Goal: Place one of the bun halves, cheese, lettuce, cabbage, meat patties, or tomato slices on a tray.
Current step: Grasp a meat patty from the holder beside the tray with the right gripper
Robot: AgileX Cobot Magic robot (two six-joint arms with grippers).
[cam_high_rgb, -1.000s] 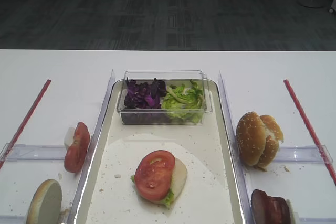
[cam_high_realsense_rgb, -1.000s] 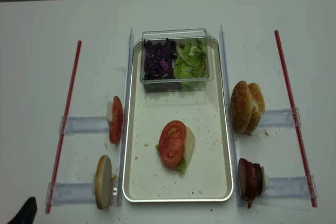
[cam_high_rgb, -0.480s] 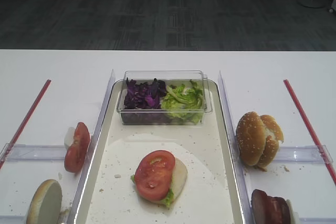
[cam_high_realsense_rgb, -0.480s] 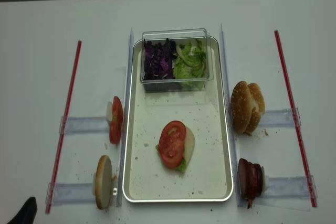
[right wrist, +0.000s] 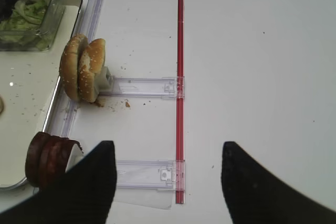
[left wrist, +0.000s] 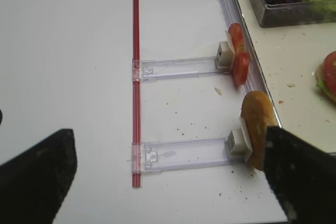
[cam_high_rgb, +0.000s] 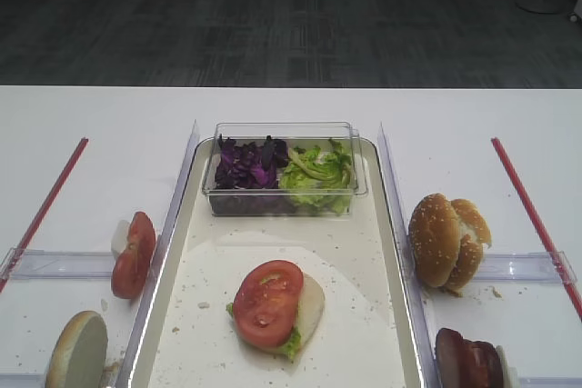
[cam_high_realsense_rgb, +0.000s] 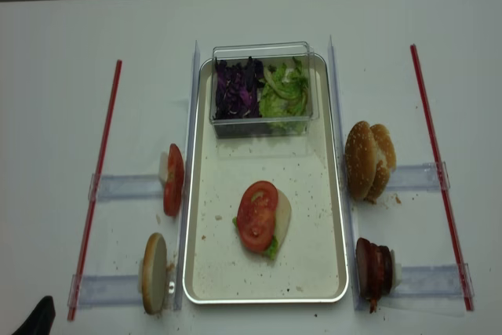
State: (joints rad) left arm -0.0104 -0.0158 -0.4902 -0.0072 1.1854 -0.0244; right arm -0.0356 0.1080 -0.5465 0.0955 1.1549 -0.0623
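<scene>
The partly open, empty right tool (right wrist: 165, 182) hovers nearest the dark reddish-brown round meat patties (right wrist: 50, 158), standing on edge just left of it beside the cream-white rectangular tray (right wrist: 31, 114).

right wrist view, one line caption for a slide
Open right tool above the table, sesame bun halves and meat patties beside the tray.

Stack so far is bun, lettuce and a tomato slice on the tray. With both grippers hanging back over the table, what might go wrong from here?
1. The tomato slice sits off-centre on the bun half; a patty set on top may slide it off.
2. The patties stand on edge against a holder, close to the tray rim. The open right gripper may clip the rim or grab several.
3. The sesame buns lean together, so picking one may topple the other.
</scene>
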